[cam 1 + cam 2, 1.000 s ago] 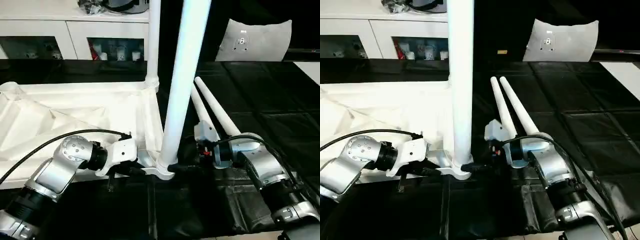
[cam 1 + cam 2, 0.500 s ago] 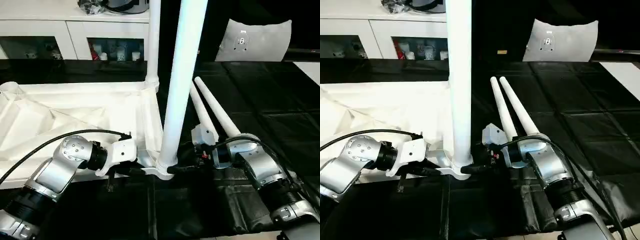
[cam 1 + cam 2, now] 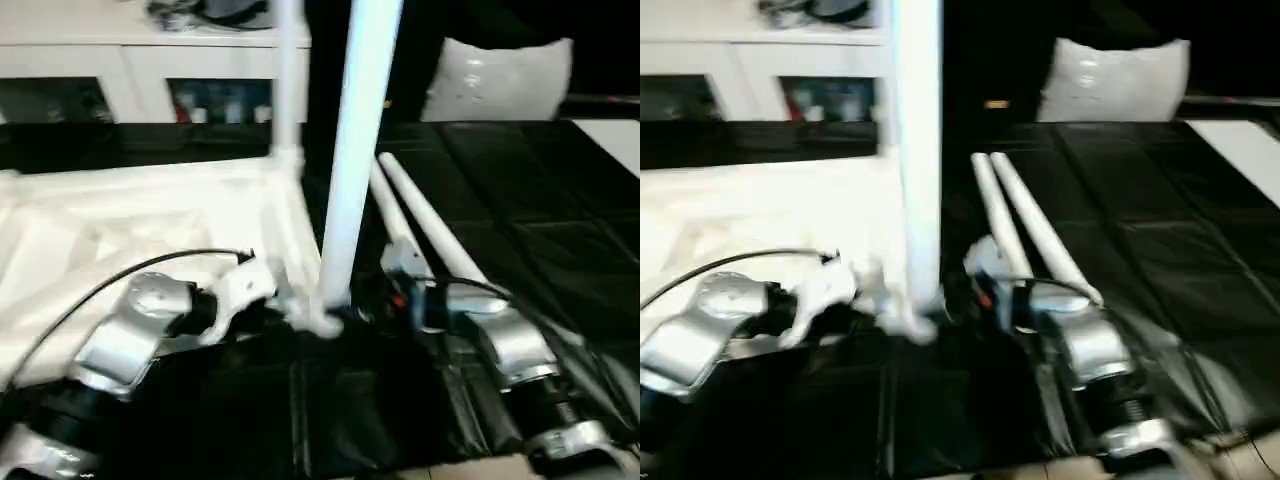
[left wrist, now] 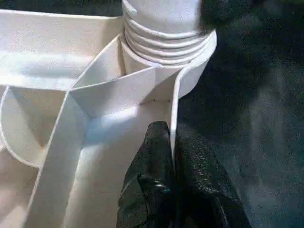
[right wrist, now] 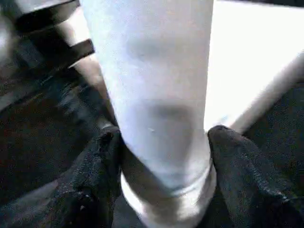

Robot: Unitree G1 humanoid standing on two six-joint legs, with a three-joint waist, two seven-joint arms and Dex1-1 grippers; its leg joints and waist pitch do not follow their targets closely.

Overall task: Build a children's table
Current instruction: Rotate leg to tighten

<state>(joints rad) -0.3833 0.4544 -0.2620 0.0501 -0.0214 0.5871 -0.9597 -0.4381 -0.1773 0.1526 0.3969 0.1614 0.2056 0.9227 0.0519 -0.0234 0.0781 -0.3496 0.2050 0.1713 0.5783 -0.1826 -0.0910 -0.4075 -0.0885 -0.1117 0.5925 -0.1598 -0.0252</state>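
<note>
The children's table top [image 3: 150,210] lies upside down on the left, ribbed underside up. One leg [image 3: 288,90] stands in its far corner socket. A second leg [image 3: 355,150] stands upright in the near corner socket [image 4: 166,42]. My left gripper [image 4: 171,142] is shut on the thin rim wall of the top just beside that socket. My right gripper [image 5: 164,156] is closed around the base of the near leg, with one black finger [image 5: 90,175] against each side. Two loose legs [image 3: 430,230] lie side by side on the black surface behind my right arm.
A white cabinet [image 3: 120,60] with shelves runs along the back left. A white cushion [image 3: 500,80] sits at the back right. Black mats [image 3: 540,250] cover the work surface, and a flat white board [image 3: 615,135] shows at the right edge.
My right gripper has moved in to the near leg's base and its fingers have narrowed around it. The left gripper keeps its hold. The whole picture has shifted with the camera.
</note>
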